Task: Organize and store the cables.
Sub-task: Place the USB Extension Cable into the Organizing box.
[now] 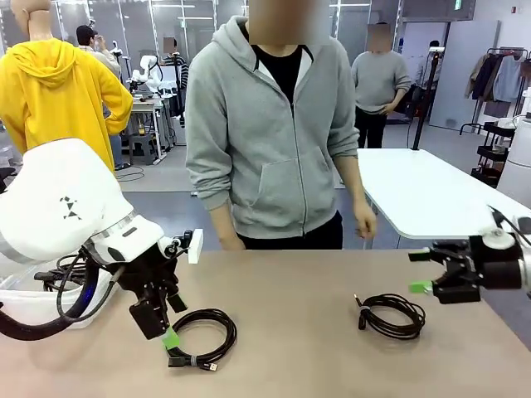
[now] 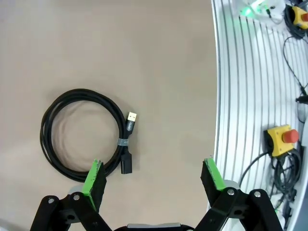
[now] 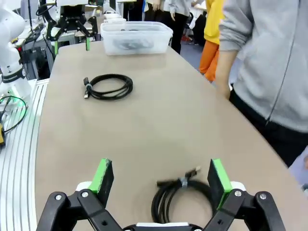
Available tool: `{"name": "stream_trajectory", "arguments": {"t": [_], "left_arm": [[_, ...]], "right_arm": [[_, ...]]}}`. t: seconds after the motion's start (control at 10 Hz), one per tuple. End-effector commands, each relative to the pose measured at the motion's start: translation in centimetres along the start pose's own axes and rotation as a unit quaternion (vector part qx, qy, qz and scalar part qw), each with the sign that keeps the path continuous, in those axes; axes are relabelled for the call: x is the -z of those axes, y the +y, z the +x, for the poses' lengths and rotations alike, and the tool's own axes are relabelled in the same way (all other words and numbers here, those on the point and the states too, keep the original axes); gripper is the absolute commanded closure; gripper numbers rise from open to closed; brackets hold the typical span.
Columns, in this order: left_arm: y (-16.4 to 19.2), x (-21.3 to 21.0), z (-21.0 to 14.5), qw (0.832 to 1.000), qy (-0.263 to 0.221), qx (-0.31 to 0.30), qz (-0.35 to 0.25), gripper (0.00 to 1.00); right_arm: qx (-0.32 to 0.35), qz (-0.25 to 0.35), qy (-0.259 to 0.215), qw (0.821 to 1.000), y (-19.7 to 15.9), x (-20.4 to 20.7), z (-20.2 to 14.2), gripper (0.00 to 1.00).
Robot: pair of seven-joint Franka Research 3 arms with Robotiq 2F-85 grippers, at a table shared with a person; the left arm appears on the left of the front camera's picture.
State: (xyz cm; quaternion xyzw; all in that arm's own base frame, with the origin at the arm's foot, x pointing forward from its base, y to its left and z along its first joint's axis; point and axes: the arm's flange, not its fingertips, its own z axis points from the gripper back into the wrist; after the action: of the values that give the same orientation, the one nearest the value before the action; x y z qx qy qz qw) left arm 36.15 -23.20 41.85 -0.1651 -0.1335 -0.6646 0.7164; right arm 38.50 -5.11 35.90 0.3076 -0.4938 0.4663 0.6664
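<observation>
Two cables lie coiled on the tan table. One cable [image 1: 228,327] lies front left, just right of my left gripper [image 1: 164,323], which hangs open above the table beside it. In the left wrist view this coil [image 2: 82,93] lies ahead and to the left of the open left gripper [image 2: 154,178], with its USB plug [image 2: 131,117] pointing inward. The other cable [image 1: 415,319] lies right of centre. My right gripper [image 1: 421,271] hovers open above its right side. In the right wrist view that coil [image 3: 166,192] sits just beneath the open right gripper [image 3: 162,175].
A clear plastic bin [image 3: 137,36] holding dark cords stands at the table's left end, also seen as the white bin [image 1: 25,303]. A person in a grey hoodie [image 1: 274,141] stands at the far edge, hands down. A ribbed metal rail [image 2: 250,96] with yellow stop buttons borders the table.
</observation>
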Motion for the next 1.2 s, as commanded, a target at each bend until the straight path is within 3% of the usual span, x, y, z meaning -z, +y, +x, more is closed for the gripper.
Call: {"name": "stream_trajectory", "arguments": {"t": [0.0, 0.7, 0.9, 1.1], "left_arm": [[-0.5, -0.6, -0.2, 1.000, 0.002, 0.009, 0.000, 0.00], [-0.2, -0.4, 0.1, 1.000, -0.001, 0.003, 0.002, 0.00], [0.0, 2.7, 1.7, 1.000, 0.010, 0.018, -0.011, 0.00], [-0.3, 4.2, 2.4, 0.998, 0.058, 0.011, -0.006, 0.00]], "right_arm": [[-0.026, 0.002, -0.002, 1.000, 0.3, 1.2, 2.4, 0.00], [-0.033, 0.011, -0.001, 0.999, 0.4, 1.3, 2.5, 0.00], [-0.012, 0.004, -0.028, 1.000, 0.6, -1.7, 2.3, 0.00], [-0.020, 0.012, -0.027, 0.999, 0.9, -5.2, 1.5, 0.00]]}}
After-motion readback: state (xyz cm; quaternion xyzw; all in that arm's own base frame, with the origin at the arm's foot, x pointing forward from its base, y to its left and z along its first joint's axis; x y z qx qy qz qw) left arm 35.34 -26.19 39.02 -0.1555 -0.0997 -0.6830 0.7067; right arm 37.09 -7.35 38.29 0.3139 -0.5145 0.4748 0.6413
